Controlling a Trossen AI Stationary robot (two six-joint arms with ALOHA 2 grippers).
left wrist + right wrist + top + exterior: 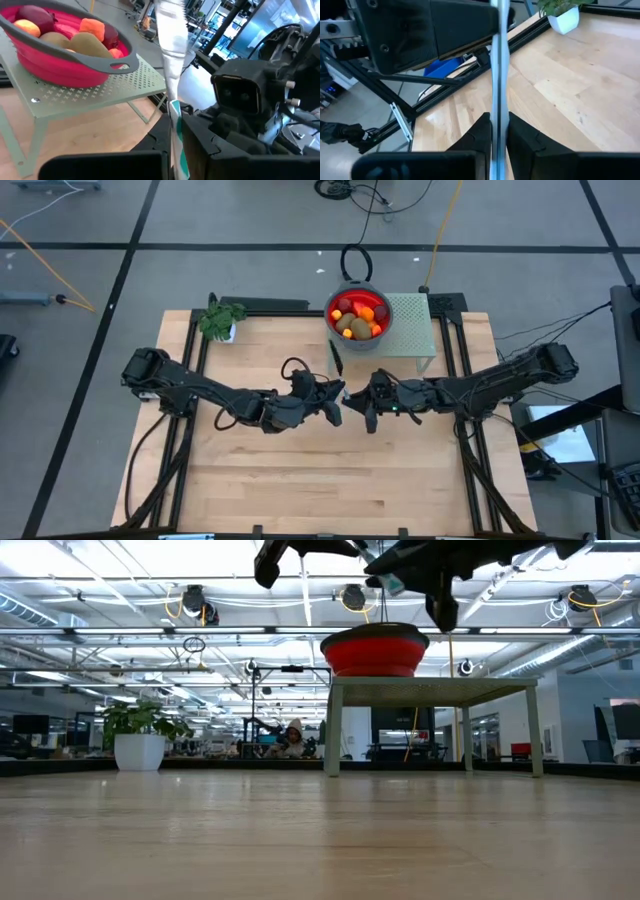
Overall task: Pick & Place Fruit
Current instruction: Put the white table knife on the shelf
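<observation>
Here both hands, left point(335, 408) and right point(367, 408), pinch one knife point(498, 85).

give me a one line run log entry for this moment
fruit: all in red collapsible bowl on green perforated stand | left gripper: mid-table, raised | right gripper: shut on slim silver knife

Red bowl point(356, 311) w/ grey rim, orange/olive/dark-red fruit point(357, 320), pale-green perforated stand point(410, 325).
</observation>
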